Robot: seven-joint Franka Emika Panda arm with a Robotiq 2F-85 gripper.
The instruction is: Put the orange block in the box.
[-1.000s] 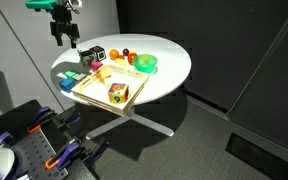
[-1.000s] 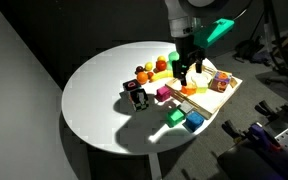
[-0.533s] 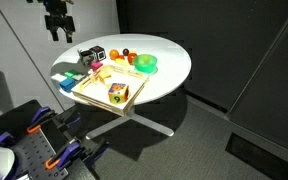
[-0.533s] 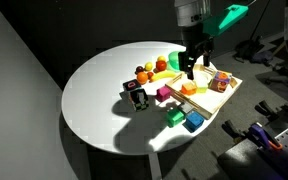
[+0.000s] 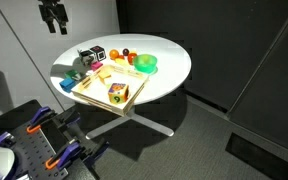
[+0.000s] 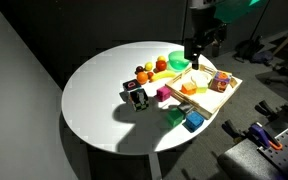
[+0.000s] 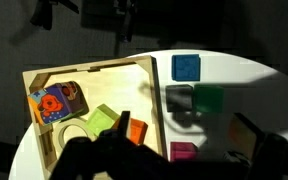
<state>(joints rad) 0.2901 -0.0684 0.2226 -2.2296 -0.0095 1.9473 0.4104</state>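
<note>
The orange block (image 6: 189,88) lies inside the box (image 6: 213,100), a shallow light-wood tray on the white round table. In the wrist view the orange block (image 7: 137,131) sits near the box's right rim (image 7: 89,72). My gripper (image 6: 198,46) hangs open and empty well above the box and holds nothing. In the wrist view the gripper (image 7: 184,122) shows as two dark fingers spread wide, one finger (image 7: 121,124) over the orange block's edge. In an exterior view the gripper (image 5: 54,15) is high above the table's far left edge.
A patterned cube (image 7: 52,103) and a yellow-green block (image 7: 102,120) also lie in the box. Blue (image 7: 188,67), green (image 7: 211,100) and magenta (image 7: 184,152) blocks sit beside it. A green bowl (image 6: 177,60), small round balls (image 6: 144,73) and a black-white cube (image 6: 138,97) stand further off.
My gripper has risen straight up from already high above the table, open and empty. The orange block has stayed in the box.
</note>
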